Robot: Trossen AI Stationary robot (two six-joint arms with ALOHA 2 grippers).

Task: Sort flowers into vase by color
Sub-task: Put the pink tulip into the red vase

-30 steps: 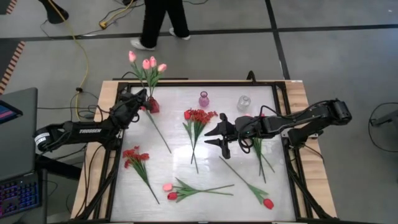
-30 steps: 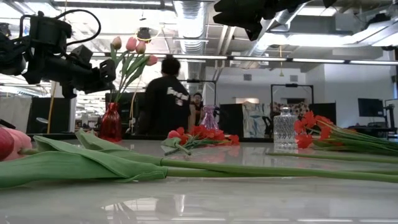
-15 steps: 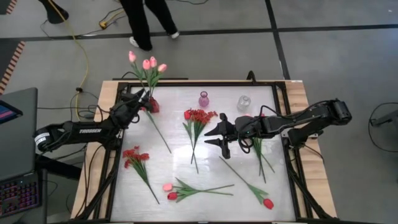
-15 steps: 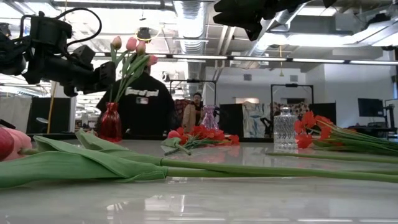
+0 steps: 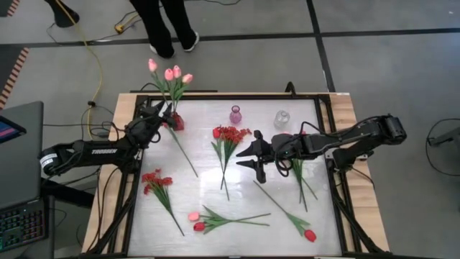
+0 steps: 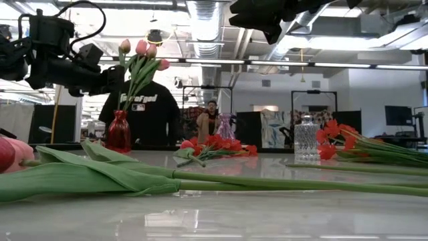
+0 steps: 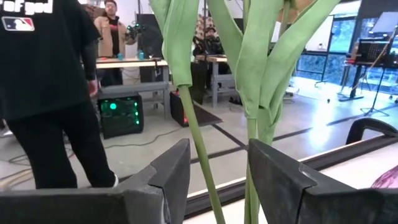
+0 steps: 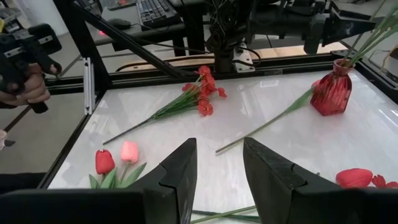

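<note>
Left fingers (image 7: 214, 180) parted around pink tulip stems (image 7: 198, 134) in red vase (image 5: 176, 121); right fingers (image 8: 217, 171) parted, empty. Stems light, floppy: best gripped mid-stem.

Pale pink tulips (image 5: 171, 73) on green stems are showing in a dark red vase (image 5: 176, 121). Beside that vase, a purple vase (image 5: 236, 114) and a clear vase (image 5: 282, 119) are showing. Red blossom sprays (image 5: 155, 180), a red tulip (image 5: 310, 235) and a pink tulip (image 5: 193, 216) are lying on the white glossy table (image 5: 237, 180). Black fingers (image 8: 180, 168) are showing. A person's black shirt (image 6: 142, 107) is bearing white lettering.
</note>
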